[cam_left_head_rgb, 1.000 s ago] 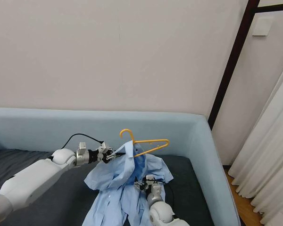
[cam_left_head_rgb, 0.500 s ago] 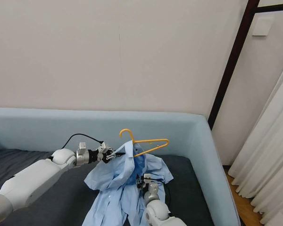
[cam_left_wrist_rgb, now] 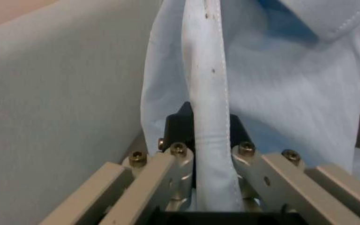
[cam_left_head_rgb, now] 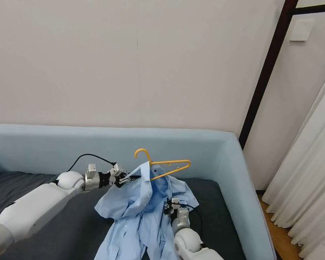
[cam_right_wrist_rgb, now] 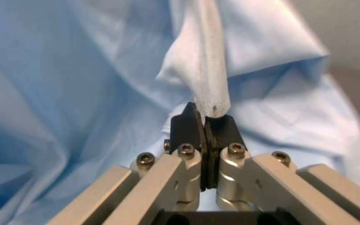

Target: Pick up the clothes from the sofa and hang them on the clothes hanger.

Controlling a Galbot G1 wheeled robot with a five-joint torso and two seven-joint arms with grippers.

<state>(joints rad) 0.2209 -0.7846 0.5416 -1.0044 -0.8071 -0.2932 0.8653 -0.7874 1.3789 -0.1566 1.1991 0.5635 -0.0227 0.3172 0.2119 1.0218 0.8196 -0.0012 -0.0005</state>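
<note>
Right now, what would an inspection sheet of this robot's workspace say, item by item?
Surface: pale blue sofa with a dark grey seat cushion.
Job's things: light blue shirt partly draped on an orange hanger, its upper part held up; the hanger's hook and one arm stick out bare.
Clutter: nothing seen.
Hands: left hand shut on the shirt's edge beside the hanger; right hand shut on a fold lower down the shirt.
Cables: black cable loops over the left wrist.
Surroundings: plain wall, dark door frame, pale curtain, wooden floor.
</note>
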